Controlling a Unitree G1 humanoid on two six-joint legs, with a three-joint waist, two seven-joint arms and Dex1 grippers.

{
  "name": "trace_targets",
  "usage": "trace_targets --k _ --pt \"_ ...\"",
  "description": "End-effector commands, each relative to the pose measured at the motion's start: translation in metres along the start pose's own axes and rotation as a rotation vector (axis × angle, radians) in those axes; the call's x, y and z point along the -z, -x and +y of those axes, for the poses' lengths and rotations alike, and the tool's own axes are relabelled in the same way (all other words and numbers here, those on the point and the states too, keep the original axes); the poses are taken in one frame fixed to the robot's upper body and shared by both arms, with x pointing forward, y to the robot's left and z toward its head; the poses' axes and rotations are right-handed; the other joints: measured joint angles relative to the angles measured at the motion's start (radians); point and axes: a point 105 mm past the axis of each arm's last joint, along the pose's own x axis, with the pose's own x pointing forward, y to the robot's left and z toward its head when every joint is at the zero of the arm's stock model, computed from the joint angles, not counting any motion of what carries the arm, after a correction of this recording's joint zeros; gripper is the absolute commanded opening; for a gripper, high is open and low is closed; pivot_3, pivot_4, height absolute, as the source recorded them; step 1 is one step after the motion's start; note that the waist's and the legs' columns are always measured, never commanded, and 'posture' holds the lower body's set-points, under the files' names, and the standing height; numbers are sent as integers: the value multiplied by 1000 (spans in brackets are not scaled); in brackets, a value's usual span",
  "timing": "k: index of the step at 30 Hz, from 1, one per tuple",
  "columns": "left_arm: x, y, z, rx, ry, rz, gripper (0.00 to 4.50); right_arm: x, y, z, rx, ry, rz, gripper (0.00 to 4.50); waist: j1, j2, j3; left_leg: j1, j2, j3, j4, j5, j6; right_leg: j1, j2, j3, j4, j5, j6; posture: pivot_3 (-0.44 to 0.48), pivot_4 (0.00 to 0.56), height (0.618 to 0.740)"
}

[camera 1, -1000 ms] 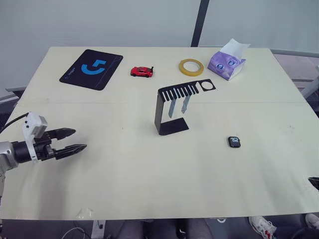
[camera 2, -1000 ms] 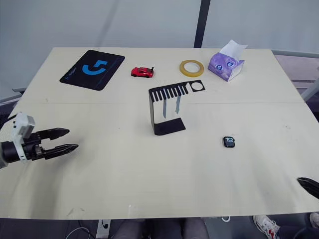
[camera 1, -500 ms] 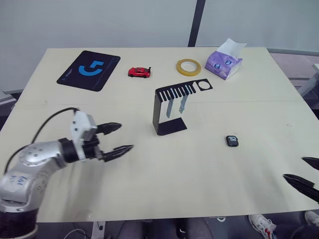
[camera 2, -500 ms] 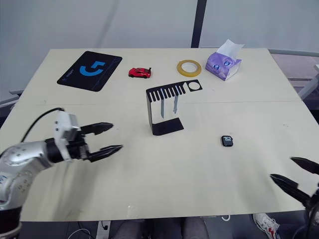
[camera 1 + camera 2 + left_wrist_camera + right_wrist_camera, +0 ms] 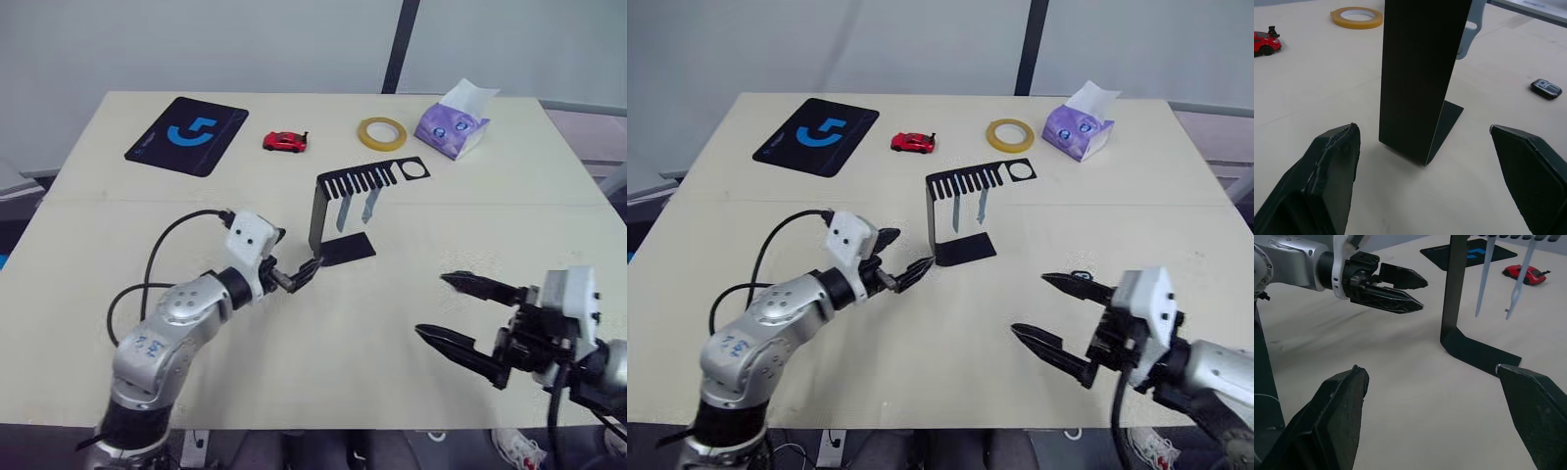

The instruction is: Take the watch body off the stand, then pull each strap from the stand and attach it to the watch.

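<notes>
Watch body (image 5: 1546,88): off the stand (image 5: 939,223), flat on the table | straps (image 5: 355,209): both hanging from the comb | my left gripper (image 5: 905,271): wide open, empty, at stand's upright; brace here | my right gripper (image 5: 1058,318): wide open, empty; pull each strap straight along its slot.

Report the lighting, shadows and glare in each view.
Left eye view: soft, even light on the table, no glare. Left wrist view: the stand reads flat dark, with a soft shadow at its base. Right wrist view: pale straps, no hard shadows.
</notes>
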Motion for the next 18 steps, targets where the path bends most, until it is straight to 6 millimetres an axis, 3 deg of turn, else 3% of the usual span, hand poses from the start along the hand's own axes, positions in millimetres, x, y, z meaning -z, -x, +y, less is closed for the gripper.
trace_targets --k 1,4,8,18 --pt "-11 -11 2 -47 -63 -40 4500 -12 -19 6 -23 51 -12 4469 -1 0 0 0 0 0 0 0 0 0 0 0 0 0 0 0 150 738" --pt "-13 -21 3 -71 -77 -48 4500 -30 -34 3 -23 75 -34 4469 -6 0 0 0 0 2 2 0 0 0 0 1 1 0 0 0 150 738" --pt "-11 -32 2 -81 -103 -56 4500 -36 -43 0 -13 72 -32 4469 -1 0 0 -1 2 -1 2 0 0 -1 1 -1 1 0 -1 0 150 738" --pt "-13 -42 13 -162 -142 -73 4500 -46 -48 -7 16 73 -33 4469 -2 0 0 -3 1 -1 2 0 1 -1 -1 -2 0 1 1 0 150 738"
